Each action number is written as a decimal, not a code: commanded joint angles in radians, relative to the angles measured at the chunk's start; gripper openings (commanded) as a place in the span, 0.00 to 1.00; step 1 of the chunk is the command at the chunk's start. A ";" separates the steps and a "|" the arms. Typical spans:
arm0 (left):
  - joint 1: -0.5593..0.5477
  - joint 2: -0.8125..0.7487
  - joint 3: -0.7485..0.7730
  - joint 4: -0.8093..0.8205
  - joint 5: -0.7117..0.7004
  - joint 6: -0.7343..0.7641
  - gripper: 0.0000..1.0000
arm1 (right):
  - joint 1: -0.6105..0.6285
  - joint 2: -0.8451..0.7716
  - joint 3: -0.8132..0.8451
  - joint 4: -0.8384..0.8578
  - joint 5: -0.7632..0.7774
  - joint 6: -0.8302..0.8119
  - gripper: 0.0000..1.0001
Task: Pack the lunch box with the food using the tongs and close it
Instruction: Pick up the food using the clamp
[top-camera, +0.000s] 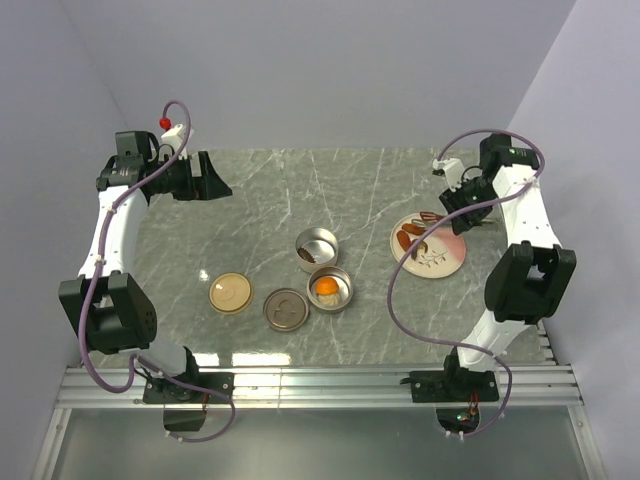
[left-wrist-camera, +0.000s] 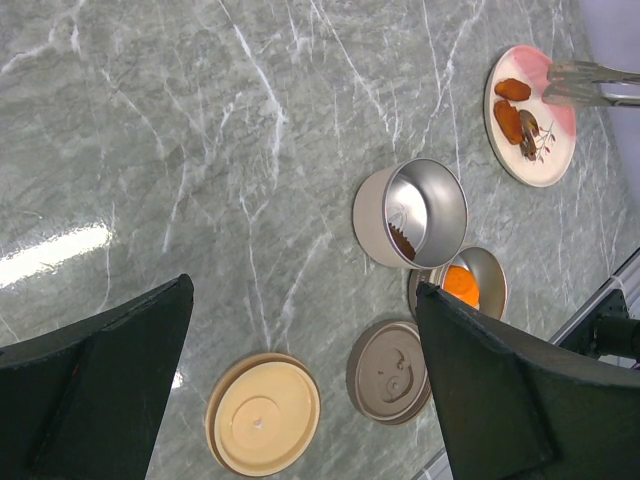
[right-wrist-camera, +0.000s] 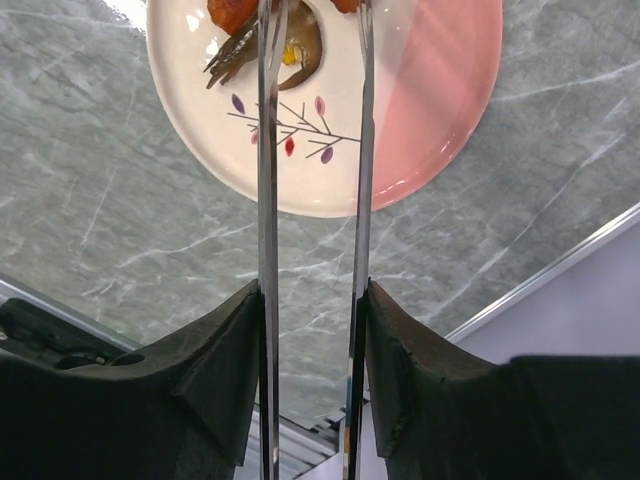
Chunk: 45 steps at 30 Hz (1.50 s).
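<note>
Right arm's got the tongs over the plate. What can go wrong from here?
1. The thin tongs are only pinched between the right jaws; squeezing on a sausage piece may twist or slip them.
2. The piece must cross the table to the small open tins; a loose pinch could drop it.
3. The tins stand close together; a tong tip may nudge one.

The top external camera is looking down from behind the arm bases over the grey-green marble worktop (top-camera: 300, 190). The left wrist camera is viewing it from high up between its black fingers (left-wrist-camera: 100, 390). The right wrist camera is peering closely along thin silver metal tongs (right-wrist-camera: 268, 200) at a pale pink round plate (right-wrist-camera: 430, 110), showing in all views.
</note>
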 joint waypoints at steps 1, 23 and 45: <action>-0.004 -0.024 0.025 0.017 0.009 0.004 0.99 | 0.003 0.023 0.022 0.026 0.010 -0.041 0.50; -0.006 0.013 0.029 0.024 0.012 -0.005 0.99 | 0.037 0.122 0.013 0.106 0.034 -0.032 0.53; -0.006 0.013 0.039 0.034 0.018 -0.005 0.99 | -0.002 0.067 0.043 0.012 -0.031 0.034 0.36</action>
